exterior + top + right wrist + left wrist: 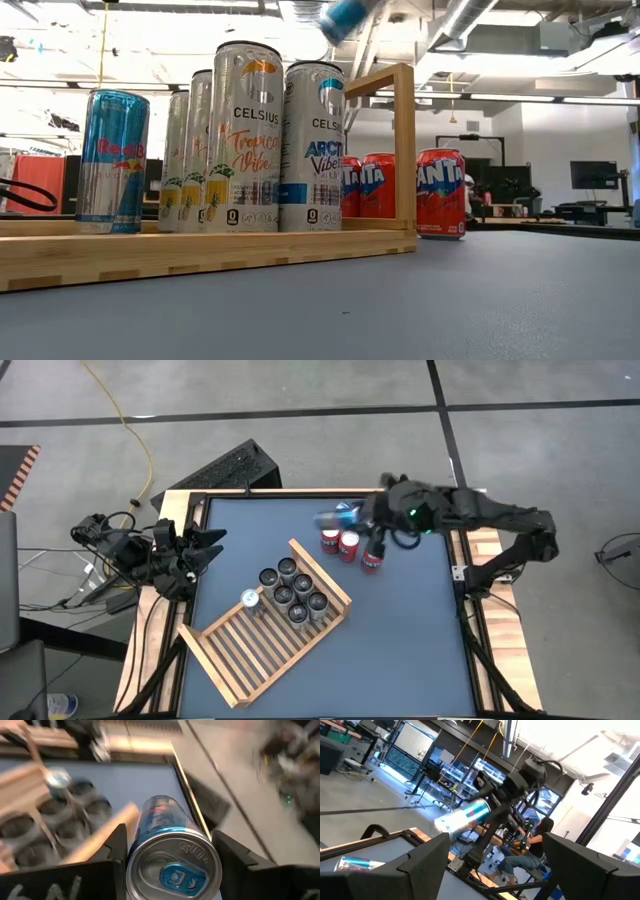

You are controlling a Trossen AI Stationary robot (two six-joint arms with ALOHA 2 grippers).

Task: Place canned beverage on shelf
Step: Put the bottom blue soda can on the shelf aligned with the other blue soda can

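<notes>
The right tool, clamped on a blue can held sideways, could topple shelf cans if lowered untilted.

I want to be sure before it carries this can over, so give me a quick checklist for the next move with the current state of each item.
1. Blue can held between the right hand fingers: ok.
2. Can lifted clear of the red cans: ok, it hangs above them in the low view.
3. Can upright: not ok, it lies tilted.
4. Free slats left on the shelf: ok, the cans on the shelf fill only one end.
5. Left hand out of the way: ok, open at the table's left edge.
</notes>
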